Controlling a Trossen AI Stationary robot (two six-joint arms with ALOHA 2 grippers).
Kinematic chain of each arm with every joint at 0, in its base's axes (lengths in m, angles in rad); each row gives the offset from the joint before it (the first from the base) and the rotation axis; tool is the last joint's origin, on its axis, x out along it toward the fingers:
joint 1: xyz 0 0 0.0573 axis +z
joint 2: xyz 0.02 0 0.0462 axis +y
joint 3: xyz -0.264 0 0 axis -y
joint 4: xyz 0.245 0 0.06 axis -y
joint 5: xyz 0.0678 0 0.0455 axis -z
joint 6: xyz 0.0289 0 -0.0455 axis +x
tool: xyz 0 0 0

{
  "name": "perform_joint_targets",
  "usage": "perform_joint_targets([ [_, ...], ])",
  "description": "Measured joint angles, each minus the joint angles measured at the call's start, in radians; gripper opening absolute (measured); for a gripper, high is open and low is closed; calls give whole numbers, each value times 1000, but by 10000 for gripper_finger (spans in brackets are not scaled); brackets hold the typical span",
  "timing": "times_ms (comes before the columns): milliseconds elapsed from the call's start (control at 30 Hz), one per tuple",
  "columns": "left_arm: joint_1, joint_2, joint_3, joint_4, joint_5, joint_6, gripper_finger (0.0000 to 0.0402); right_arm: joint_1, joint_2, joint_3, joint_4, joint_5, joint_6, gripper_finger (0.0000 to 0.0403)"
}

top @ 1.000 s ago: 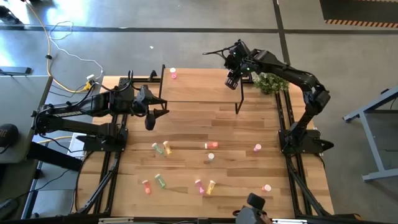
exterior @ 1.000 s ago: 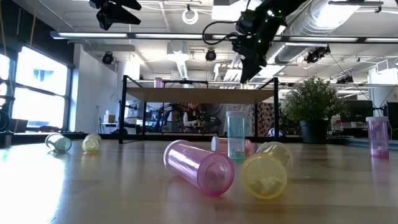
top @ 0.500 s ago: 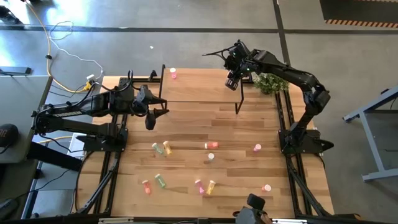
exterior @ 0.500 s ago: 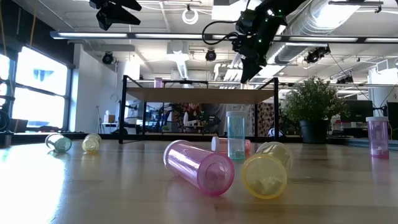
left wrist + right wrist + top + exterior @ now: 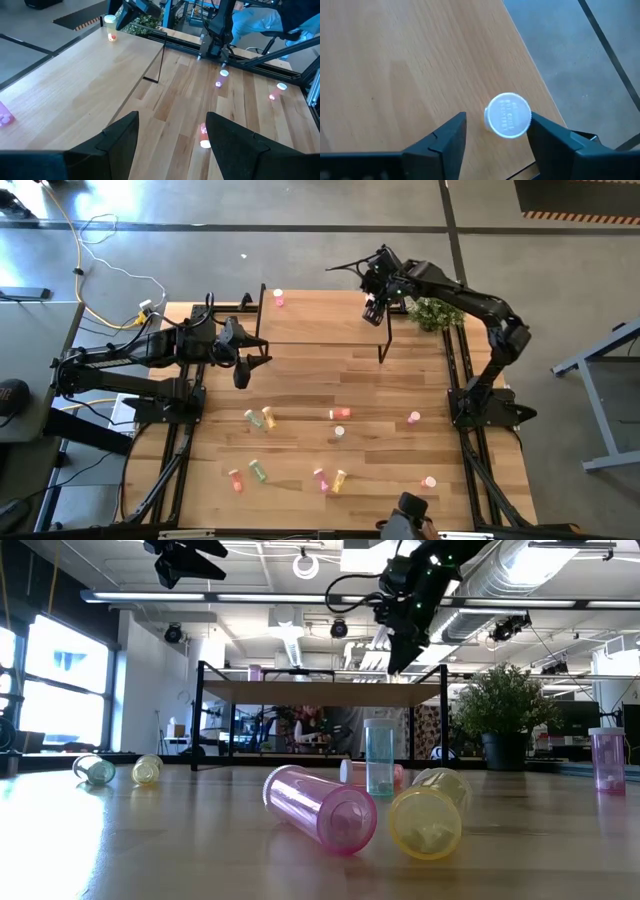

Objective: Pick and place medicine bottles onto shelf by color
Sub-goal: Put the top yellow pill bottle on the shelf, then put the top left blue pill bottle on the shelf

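The shelf (image 5: 320, 320) stands at the table's far side. A pink bottle (image 5: 278, 298) stands on its far left corner. My right gripper (image 5: 372, 310) hangs open over the far right corner, fingers on either side of an upright bottle with a white cap (image 5: 507, 115). The left wrist view shows the same bottle (image 5: 111, 30) to be yellow. Several more bottles lie or stand on the tabletop, among them a green one (image 5: 250, 416), a yellow one (image 5: 268, 418) and a pink one (image 5: 414, 418). My left gripper (image 5: 172, 120) waits open, raised by the shelf's left end. My right gripper comes from above, slanting down, around the bottle's white cap. One finger (image 5: 550, 137) lies right beside the cap's rim (image 5: 527, 120); whether it touches, I cannot tell. The other finger (image 5: 450, 135) stands clear of it. The bottle stands upright on the shelf, near its edge.
A potted plant (image 5: 435, 312) stands just right of the shelf's right end. Black frame rails (image 5: 460, 360) run along the table's sides. In the low view a pink bottle (image 5: 320, 808) and a yellow one (image 5: 428, 820) lie close in front.
My right gripper's fingers have parted a little over the shelf's far right corner, while the arm has kept its place. The bottle between them stands on the shelf.
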Motion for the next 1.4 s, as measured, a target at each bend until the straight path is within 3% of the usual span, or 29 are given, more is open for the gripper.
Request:
perform_joint_targets([
  [500,0,0,0,-2,0,0,223,2,-6,106,-60,0,5,200],
  [833,0,0,0,-23,22,-33,223,16,-7,250,-190,0,101,200],
  [1400,-39,0,0,-271,64,-443,223,143,-20,286,-322,0,294,200],
])
